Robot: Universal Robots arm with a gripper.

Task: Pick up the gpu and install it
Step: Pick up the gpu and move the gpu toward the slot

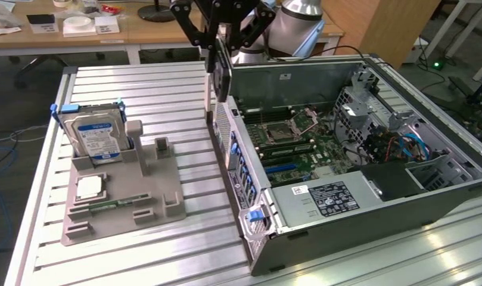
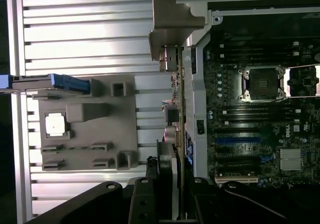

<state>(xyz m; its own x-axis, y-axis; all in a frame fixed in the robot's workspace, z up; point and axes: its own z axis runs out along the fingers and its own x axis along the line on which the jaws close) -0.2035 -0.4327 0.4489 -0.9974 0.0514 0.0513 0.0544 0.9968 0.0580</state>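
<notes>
gpu (image 1: 219,71) between fingers (image 1: 191,27), upright (above case (image 1: 400,205))

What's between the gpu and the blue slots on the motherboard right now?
In the wrist view, the case's rear wall stands between the gpu and the blue slots; the card hangs on the wall's outer side.

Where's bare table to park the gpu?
Bare slatted table beyond the grey fixture, in the strip between fixture and case, and along the near edge. Crowded: the fixture with its hard drive, and the motherboard inside the case. The claw holds the gpu.
</notes>
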